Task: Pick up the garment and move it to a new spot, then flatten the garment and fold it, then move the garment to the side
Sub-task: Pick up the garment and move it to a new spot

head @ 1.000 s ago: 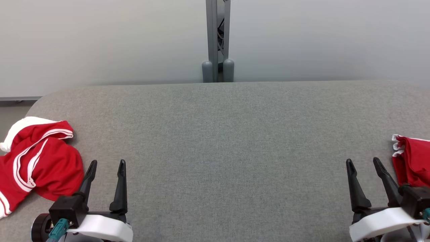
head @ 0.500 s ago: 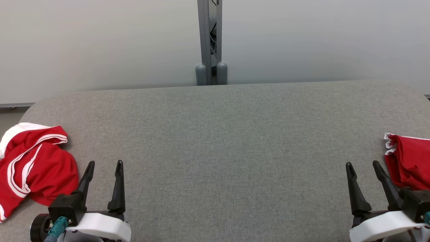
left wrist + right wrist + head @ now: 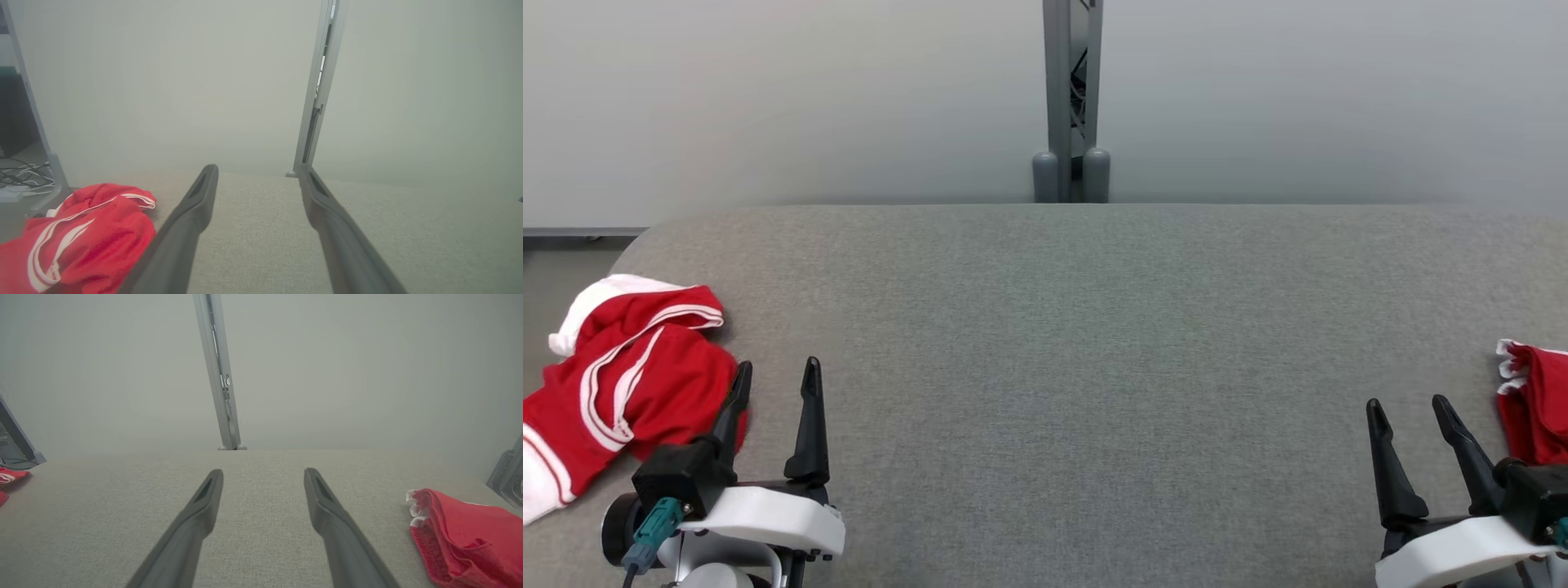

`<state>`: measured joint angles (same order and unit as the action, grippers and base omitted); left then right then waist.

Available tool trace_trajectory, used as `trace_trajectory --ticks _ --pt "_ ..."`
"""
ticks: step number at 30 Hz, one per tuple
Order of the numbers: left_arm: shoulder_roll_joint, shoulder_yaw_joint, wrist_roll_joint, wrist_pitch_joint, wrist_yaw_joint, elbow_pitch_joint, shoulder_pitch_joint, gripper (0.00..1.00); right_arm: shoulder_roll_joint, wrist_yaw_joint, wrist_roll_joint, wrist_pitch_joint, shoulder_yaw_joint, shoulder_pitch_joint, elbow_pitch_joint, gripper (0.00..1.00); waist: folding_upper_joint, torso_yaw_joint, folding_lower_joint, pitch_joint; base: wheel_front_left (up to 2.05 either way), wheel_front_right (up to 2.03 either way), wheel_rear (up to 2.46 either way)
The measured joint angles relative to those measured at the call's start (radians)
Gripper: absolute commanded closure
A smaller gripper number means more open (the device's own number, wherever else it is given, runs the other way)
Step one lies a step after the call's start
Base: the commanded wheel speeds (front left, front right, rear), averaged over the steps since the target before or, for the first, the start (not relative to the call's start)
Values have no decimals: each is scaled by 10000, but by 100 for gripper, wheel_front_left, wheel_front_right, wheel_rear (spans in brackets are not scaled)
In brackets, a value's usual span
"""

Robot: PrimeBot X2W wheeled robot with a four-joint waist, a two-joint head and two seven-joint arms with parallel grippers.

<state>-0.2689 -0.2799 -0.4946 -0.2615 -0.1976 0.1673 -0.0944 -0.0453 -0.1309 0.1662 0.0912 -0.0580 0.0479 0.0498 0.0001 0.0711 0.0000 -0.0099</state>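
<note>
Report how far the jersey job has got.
Nothing looks done: the jersey lies crumpled at the left edge of the table. In hand: nothing; the left gripper and right gripper are open and empty. Left: pick up, move, flatten, fold, set aside.

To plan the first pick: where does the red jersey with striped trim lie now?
In the head view the garment lies crumpled at the left edge of the grey table, close beside the open left end effector.

Crumpled garment (image 3: 645, 380) lies beside the left hand (image 3: 777, 366), fingers apart.
</note>
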Motion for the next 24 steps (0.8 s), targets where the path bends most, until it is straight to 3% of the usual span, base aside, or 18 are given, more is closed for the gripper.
trace_trajectory --ticks 19,24 --pt "253 1016 207 -4 491 257 -71 0 6 0 115 -190 953 -152 40 0 0 3162 0 25 0 0 0" --pt "307 1221 309 -2 685 322 -70 0 6 0 178 -111 1020 -259 188 0 0 3730 0 34 0 0 0"
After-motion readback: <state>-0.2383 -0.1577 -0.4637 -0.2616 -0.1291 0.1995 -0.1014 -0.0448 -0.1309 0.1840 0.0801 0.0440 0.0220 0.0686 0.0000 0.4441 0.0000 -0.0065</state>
